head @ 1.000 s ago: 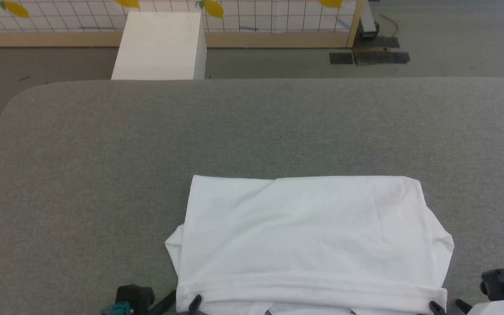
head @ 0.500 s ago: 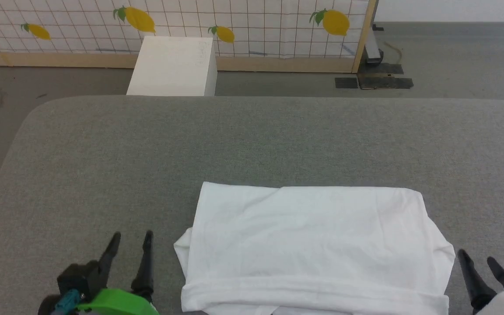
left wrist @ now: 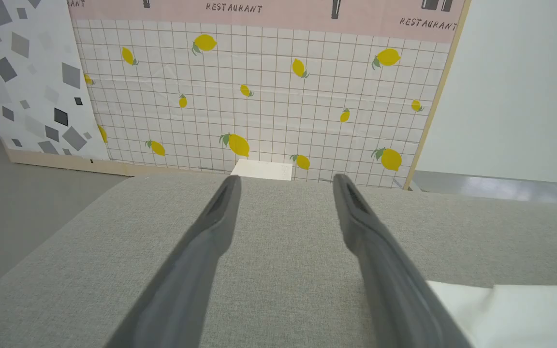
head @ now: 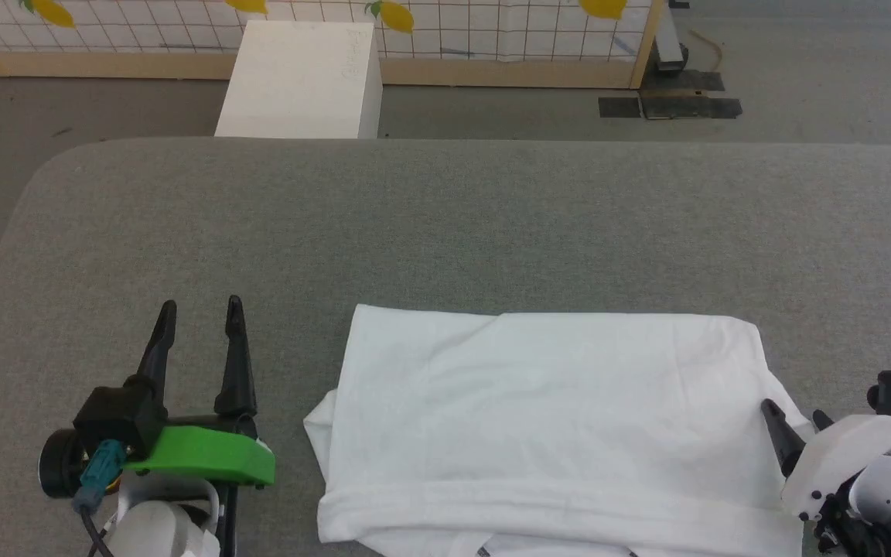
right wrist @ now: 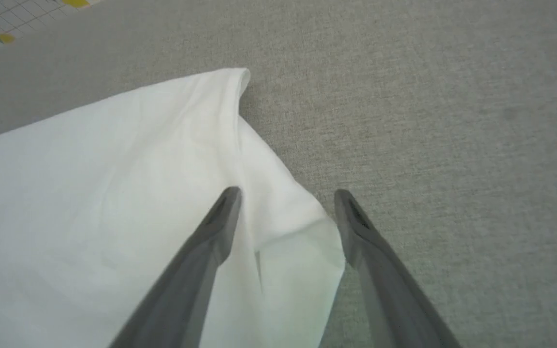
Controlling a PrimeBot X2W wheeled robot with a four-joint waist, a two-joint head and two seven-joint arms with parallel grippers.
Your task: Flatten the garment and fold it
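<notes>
My right fingers point(right wrist: 356, 232) stand wide and empty, straddling the loose right-hand corner of the garment point(head: 554, 418); whether the tips touch the cloth I cannot tell. My left fingers point(head: 235, 356) are just as wide, holding nothing, over bare bench point(head: 445, 216) just left of the garment. The garment lies as a broad white rectangle on the near right part of the bench, its near edge running out of the head view, with a small flap point(head: 315, 424) poking out on its left side.

The risk, as I judge it, is in the layers. The cloth is thin and stacked at that right corner — if I close there I may pinch only the top sheet, or too many, and a pull would drag the rectangle open or askew. With my left fingers off the cloth, nothing pins the far side, so a one-sided tug could slide the whole garment across the bench — and the left flap could crumple under.
</notes>
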